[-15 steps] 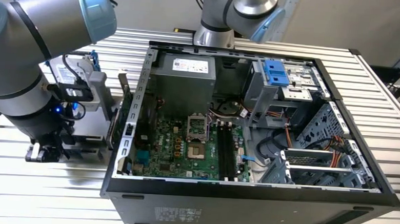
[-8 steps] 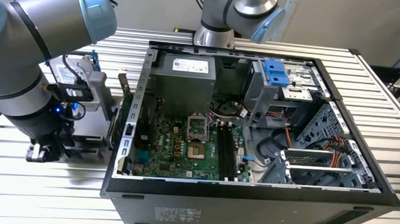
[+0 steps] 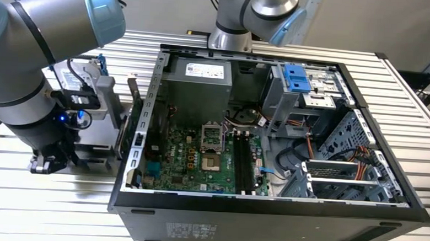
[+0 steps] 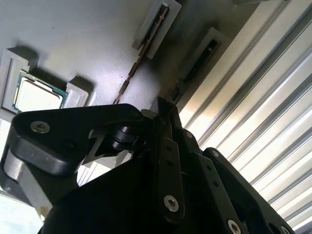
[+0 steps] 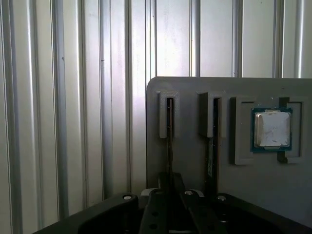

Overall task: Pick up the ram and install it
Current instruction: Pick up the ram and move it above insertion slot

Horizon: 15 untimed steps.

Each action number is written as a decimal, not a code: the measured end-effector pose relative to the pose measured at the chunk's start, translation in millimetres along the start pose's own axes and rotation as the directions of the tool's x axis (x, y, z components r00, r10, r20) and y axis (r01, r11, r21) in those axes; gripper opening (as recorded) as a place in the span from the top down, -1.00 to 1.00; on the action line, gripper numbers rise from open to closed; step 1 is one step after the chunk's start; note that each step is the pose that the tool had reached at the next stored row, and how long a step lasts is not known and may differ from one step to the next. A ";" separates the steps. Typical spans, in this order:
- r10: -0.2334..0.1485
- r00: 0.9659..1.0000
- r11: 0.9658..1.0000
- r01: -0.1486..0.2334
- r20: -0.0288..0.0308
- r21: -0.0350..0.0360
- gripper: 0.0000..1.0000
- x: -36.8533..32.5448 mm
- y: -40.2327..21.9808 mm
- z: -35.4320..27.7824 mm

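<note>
Though I cannot tell whether it grips, the end effector (image 5: 170, 181) hangs directly over the ram (image 5: 169, 153).

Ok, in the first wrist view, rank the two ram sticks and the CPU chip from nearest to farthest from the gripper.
1. Ram stick in the edge slot, in line with the gripper.
2. Ram stick in the next slot, one over.
3. CPU chip, in its square recess past both slots.
</note>
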<state>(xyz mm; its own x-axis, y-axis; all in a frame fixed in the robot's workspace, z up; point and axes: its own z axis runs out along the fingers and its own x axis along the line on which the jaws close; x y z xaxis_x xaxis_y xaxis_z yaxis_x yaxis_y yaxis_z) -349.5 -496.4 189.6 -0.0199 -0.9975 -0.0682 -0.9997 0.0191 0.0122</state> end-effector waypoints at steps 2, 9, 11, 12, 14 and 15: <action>0.000 1.000 1.000 0.000 0.000 0.000 1.00 0.0 0.0 0.1; 0.000 1.000 1.000 0.000 0.000 0.000 1.00 0.0 0.0 0.2; 0.000 1.000 1.000 0.000 0.000 0.000 1.00 0.0 0.0 0.2; 0.000 1.000 1.000 0.000 0.000 0.000 1.00 0.0 0.0 0.2; 0.000 1.000 1.000 0.000 0.000 0.000 1.00 0.0 0.0 -0.4; 0.000 1.000 1.000 0.000 0.000 0.000 1.00 -0.2 0.1 -1.9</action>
<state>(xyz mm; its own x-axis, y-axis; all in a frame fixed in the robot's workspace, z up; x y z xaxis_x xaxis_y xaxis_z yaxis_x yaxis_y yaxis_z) -349.5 -496.4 191.4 -0.0200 -0.9975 -0.0685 -0.9997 0.0192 0.0120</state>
